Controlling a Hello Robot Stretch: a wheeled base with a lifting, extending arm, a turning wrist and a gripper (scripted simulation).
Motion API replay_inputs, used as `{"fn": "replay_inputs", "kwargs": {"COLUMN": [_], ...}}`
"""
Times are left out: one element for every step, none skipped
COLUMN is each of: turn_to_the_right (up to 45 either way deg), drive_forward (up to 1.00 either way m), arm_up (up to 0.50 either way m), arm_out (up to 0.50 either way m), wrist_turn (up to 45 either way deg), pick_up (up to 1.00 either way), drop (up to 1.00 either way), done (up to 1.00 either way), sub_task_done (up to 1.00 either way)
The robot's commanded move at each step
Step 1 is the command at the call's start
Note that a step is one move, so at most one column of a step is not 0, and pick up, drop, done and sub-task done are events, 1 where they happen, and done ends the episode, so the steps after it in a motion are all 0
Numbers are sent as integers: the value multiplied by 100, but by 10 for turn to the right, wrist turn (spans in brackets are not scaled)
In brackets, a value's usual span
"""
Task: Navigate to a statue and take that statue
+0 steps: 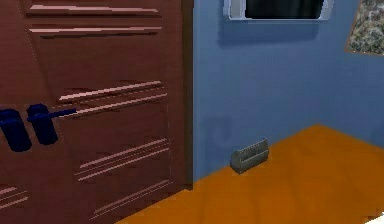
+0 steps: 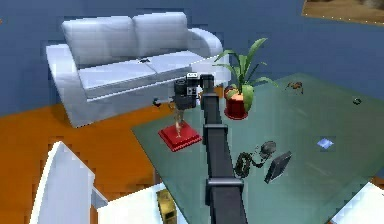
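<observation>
Nearest, well short of the pincer [image 2: 168, 99] and to either side of it, two white chairs [image 2: 65, 185] stand at the edge of a glass counter [image 2: 330, 185]. The dark arm [image 2: 218, 150] runs up over the counter. Right of it, nearer than the pincer, lie a dark rounded object [image 2: 246, 161], a flat dark slab [image 2: 278, 165] and a small pale blue thing [image 2: 325, 143]. The statue [image 2: 181, 135], a thin brown figure on a red base, stands on the counter right at the pincer. Whether they touch is unclear, and I cannot tell whether the pincer holds anything. Just right of the pincer grows a plant [image 2: 239, 98] in a red pot. Beyond the pincer a white sofa [image 2: 130, 55] sits on the orange floor [image 2: 40, 135] against a blue wall [image 2: 30, 25]. In the forward view a brown panelled door [image 1: 100, 110] stands left of a small grey vent [image 1: 250, 156].
</observation>
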Motion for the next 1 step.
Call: {"fn": "replay_inputs", "kwargs": {"turn_to_the_right": [0], "drive_forward": [0], "arm_up": [-30], "arm_out": [0], "wrist_turn": [0], "pick_up": [0], "drop": [0], "done": [0], "sub_task_done": [0]}}
